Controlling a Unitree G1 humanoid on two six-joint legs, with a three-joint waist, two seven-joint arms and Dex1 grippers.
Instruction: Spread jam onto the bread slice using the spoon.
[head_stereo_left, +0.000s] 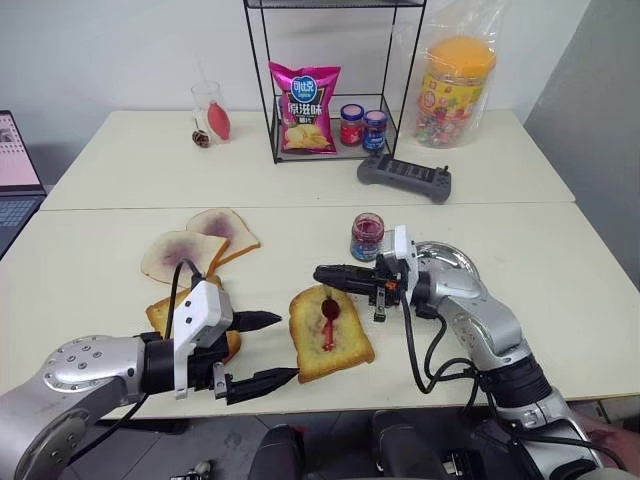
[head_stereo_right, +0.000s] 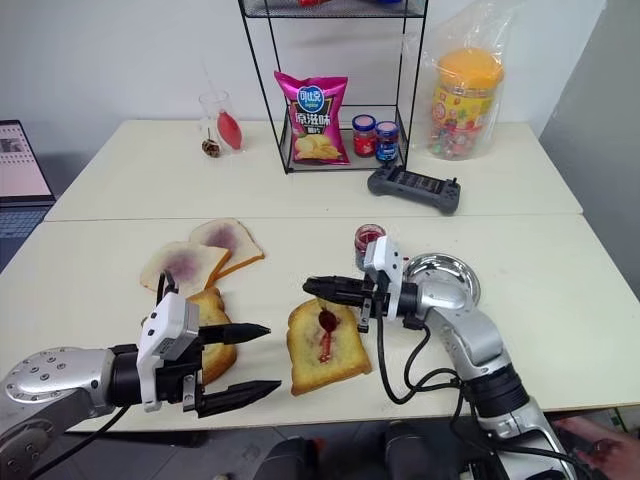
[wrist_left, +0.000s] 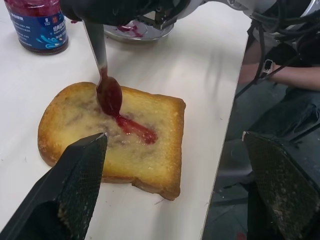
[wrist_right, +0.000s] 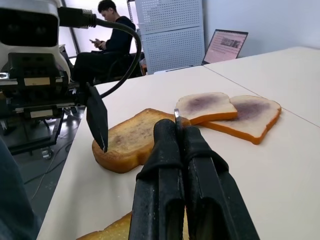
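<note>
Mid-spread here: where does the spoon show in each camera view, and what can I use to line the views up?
Left eye view: spoon hangs from the right end effector, bowl on the bread slice.
Right eye view: same, bowl on the smear.
Left wrist view: handle slants down, red bowl on the toast.
Right wrist view: a silver tip pokes past the shut fingers, likely the handle.
Shared landmark: the bread slice.

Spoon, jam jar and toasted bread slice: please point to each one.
spoon (wrist_left: 109, 95), left wrist view, jam-coated bowl.
jam jar (head_stereo_left: 367, 236), left eye view, glass side.
toasted bread slice (head_stereo_left: 340, 350), left eye view, bare golden surface.
</note>
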